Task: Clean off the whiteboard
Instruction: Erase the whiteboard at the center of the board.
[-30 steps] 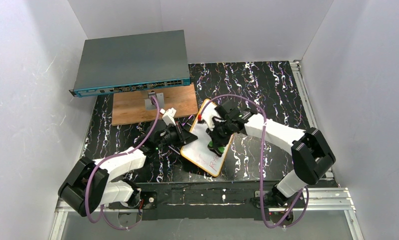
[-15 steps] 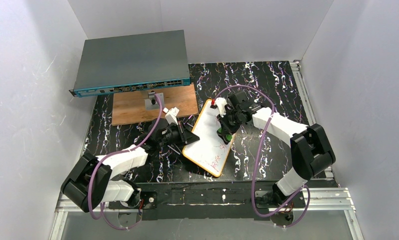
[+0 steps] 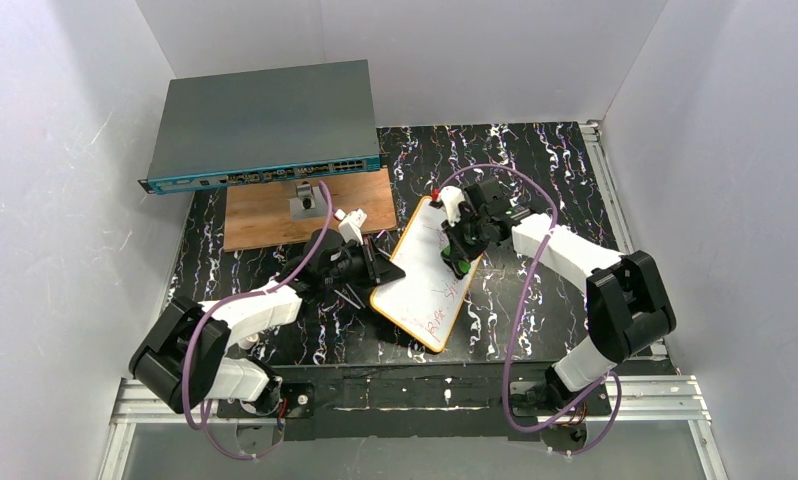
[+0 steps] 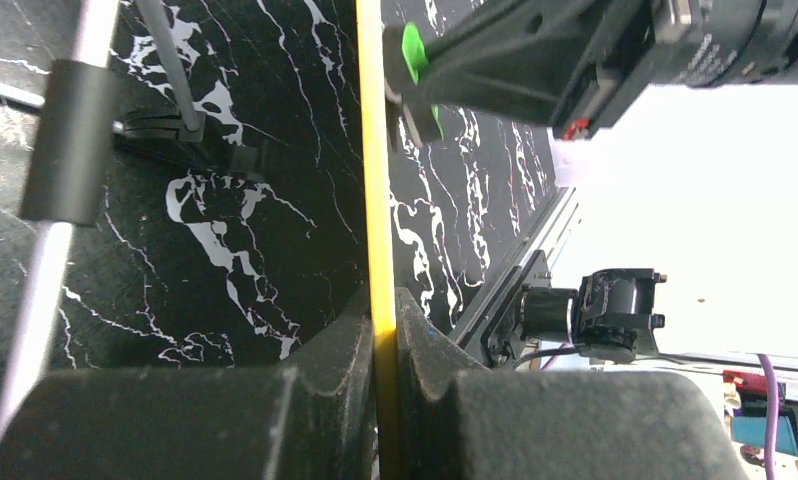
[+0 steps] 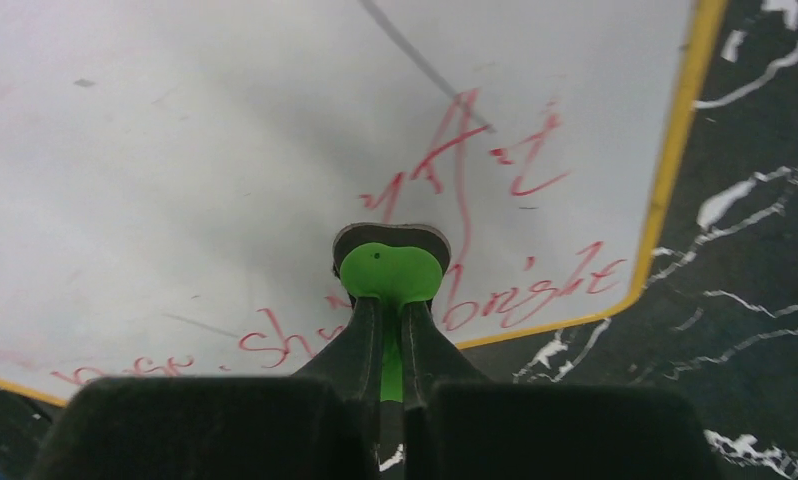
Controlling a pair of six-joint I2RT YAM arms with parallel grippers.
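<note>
The whiteboard (image 3: 420, 285) lies slanted on the black table (image 3: 535, 160) between the two arms, just in front of the brown wooden board (image 3: 275, 215). The left gripper (image 4: 380, 335) is pinched tight on its yellow-orange rim — the thin edge sits right between the two fingers. The right gripper (image 5: 385, 330) is squeezed onto a small green eraser (image 5: 388, 268) and holds it against the white face, right by the red writing (image 5: 515, 290). A big grey box (image 3: 265, 120) sits at the back
</note>
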